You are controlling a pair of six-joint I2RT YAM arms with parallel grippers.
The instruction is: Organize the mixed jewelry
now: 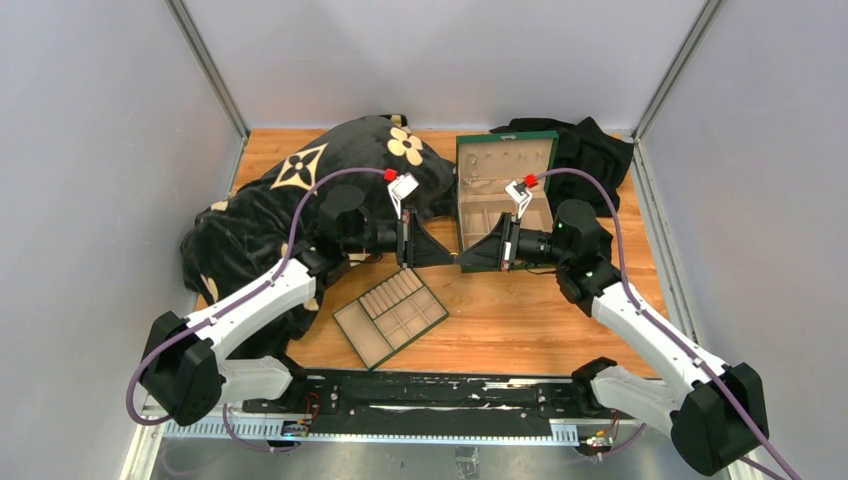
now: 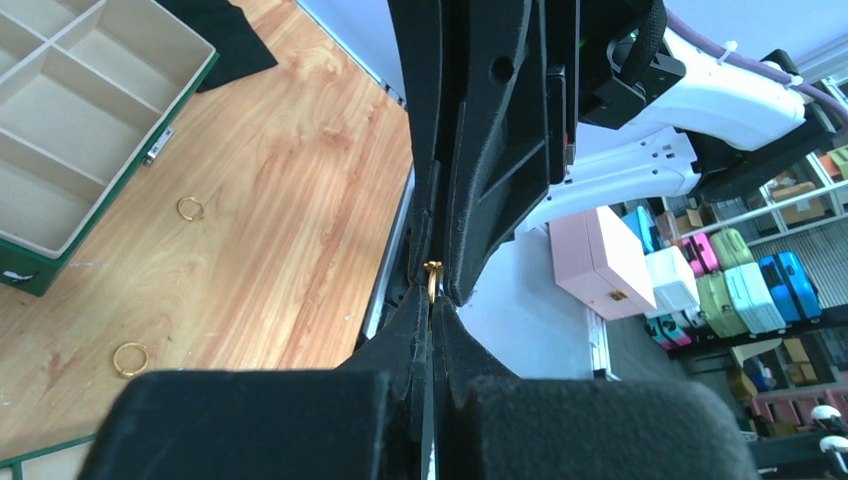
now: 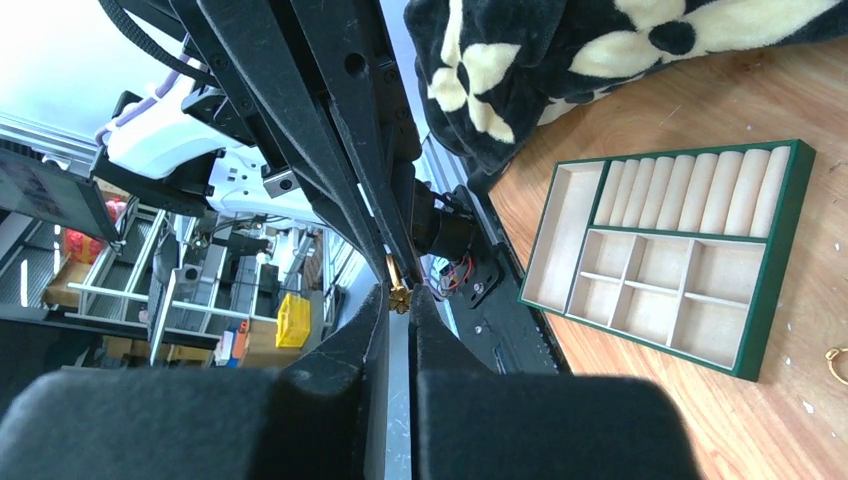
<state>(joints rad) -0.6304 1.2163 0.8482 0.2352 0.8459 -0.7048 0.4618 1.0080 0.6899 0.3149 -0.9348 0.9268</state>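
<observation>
The wooden surface [image 1: 560, 320] carries everything. A black blanket [image 1: 260, 215] with beige flower and star shapes lies heaped over its back left corner and down the left edge. A smaller black cloth [image 1: 590, 150] is bunched in the back right corner.

Just left of that cloth, at the middle of the back edge, the green box [image 1: 507, 165] stands open, its beige-lined lid tipped back and its compartments showing. The flat green tray [image 1: 400, 325] with beige compartments lies askew nearer the front edge, a little left of centre, well apart from the box.

The two arms reach in from the front corners and meet tip to tip over the middle of the surface, between box and tray. The left pincer [image 2: 432, 305] is clenched on a thin gold ring [image 2: 433, 280], held up off the wood. The right pincer [image 3: 398, 300] faces it from the other side, its jaws closed to a narrow slit on the same ring, so both have hold of it.

A second gold ring [image 2: 190, 208] lies flat on the bare wood near the box's green wall. A third gold ring [image 2: 130, 358] lies farther out from the box, apart from the second.
</observation>
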